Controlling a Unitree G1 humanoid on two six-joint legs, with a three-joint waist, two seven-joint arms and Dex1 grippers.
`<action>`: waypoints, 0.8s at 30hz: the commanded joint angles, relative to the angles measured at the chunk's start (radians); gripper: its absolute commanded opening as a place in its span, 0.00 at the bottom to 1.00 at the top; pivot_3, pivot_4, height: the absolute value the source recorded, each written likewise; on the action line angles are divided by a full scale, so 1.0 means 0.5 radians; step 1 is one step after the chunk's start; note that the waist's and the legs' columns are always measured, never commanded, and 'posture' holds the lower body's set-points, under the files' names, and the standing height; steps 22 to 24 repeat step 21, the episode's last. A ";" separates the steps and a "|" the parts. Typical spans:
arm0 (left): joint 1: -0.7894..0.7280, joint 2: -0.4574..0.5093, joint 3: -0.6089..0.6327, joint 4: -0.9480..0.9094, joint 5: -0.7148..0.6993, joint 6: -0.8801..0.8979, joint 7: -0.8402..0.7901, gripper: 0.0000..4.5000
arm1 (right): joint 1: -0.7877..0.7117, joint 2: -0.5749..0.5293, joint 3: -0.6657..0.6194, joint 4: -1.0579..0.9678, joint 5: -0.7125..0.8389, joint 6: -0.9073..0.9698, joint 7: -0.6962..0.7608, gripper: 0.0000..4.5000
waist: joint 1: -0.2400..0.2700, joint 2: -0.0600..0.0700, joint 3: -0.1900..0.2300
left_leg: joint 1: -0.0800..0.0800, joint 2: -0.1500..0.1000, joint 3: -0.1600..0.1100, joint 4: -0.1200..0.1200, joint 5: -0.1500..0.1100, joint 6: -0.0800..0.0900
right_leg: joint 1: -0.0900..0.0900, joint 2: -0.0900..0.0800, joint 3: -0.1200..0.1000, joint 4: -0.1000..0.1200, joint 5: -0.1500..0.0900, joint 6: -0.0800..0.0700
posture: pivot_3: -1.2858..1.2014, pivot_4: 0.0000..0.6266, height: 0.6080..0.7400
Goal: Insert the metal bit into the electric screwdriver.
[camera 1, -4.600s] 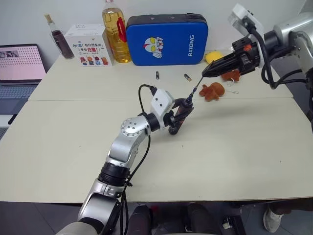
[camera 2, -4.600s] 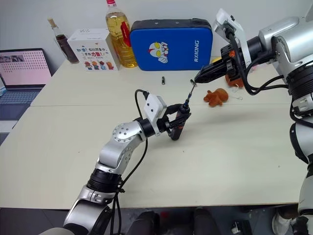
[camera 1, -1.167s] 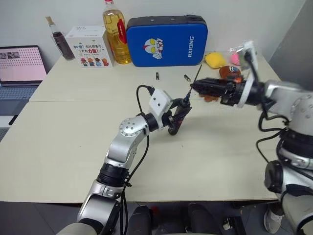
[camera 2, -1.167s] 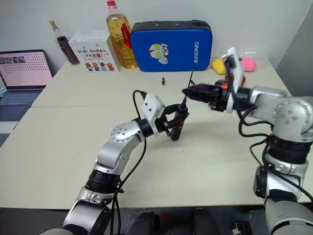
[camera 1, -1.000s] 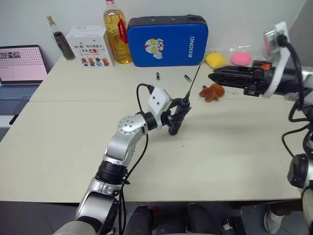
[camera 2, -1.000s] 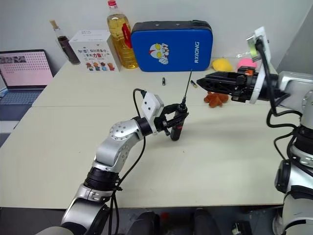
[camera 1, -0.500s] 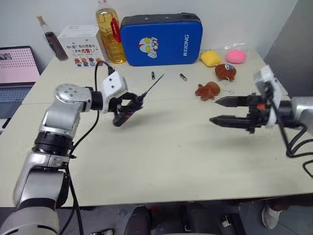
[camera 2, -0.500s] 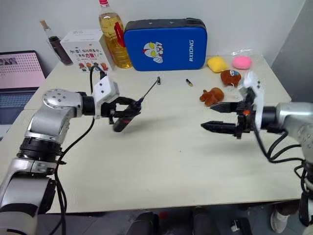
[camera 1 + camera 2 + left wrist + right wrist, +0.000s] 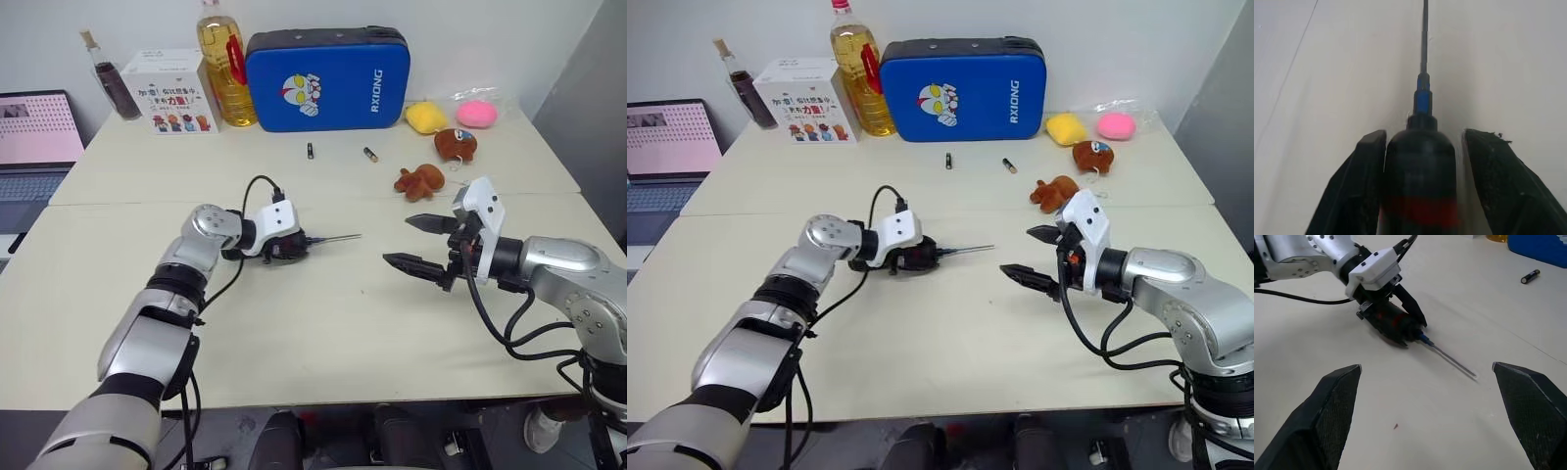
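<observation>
The electric screwdriver [image 9: 1420,171], dark with a red band and blue tip, lies flat on the table left of centre. The thin metal bit [image 9: 338,238] sticks out of its blue tip and points toward my right arm. My left gripper [image 9: 292,246] straddles the screwdriver body with its fingers [image 9: 1369,166] on either side. A narrow gap shows beside one finger, so it is open. My right gripper [image 9: 396,239] hovers open just past the end of the bit [image 9: 1452,361], empty, with the bit's end pointing between its spread fingers.
Two short dark cylinders [image 9: 310,151] [image 9: 369,154] lie further back. A brown plush [image 9: 419,181] and other soft toys [image 9: 456,144] sit at the right rear. A blue case [image 9: 323,78], oil bottle [image 9: 223,59], white box [image 9: 171,90] and laptop [image 9: 34,132] line the back.
My left arm has come down and laid the screwdriver, bit in place, flat on the table, and its jaws have loosened. The right gripper has sunk lower and opened.
</observation>
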 commanded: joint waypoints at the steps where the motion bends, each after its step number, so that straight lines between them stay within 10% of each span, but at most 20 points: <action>1: -0.032 0.073 0.115 -0.046 -0.068 0.004 -0.061 0.77 | -0.029 -0.026 -0.008 0.047 -0.040 -0.094 0.049 1.00 | -0.005 0.000 0.000 | 0.000 0.000 0.000 0.000 0.000 0.000 | 0.000 0.000 0.000 0.000 0.000 0.000 | 0.52 0.24 1.00; 5: -0.015 0.220 0.246 -0.210 -0.181 0.164 -0.169 0.99 | -0.084 -0.065 0.041 0.156 -0.079 -0.157 0.159 1.00 | -0.017 -0.003 0.002 | 0.001 0.002 -0.001 -0.001 0.000 0.000 | 0.000 0.001 0.000 0.001 0.000 0.000 | 0.52 0.24 1.00; 14: 0.507 0.850 0.696 -1.170 -0.588 1.002 -0.387 1.00 | -0.189 -0.265 0.213 0.565 -0.294 -0.475 0.605 1.00 | -0.029 -0.004 0.004 | 0.002 0.004 0.001 -0.003 0.000 0.000 | -0.002 0.003 0.003 0.001 0.000 -0.001 | 0.52 0.24 1.00; 24: 0.882 0.930 0.885 -1.538 -0.672 1.231 -0.153 1.00 | -0.177 -0.220 0.234 0.706 -0.387 -0.603 0.666 1.00 | 0.009 -0.006 0.005 | 0.002 0.003 -0.003 0.000 0.000 0.000 | 0.001 -0.002 0.002 0.002 0.000 0.000 | 0.52 0.24 1.00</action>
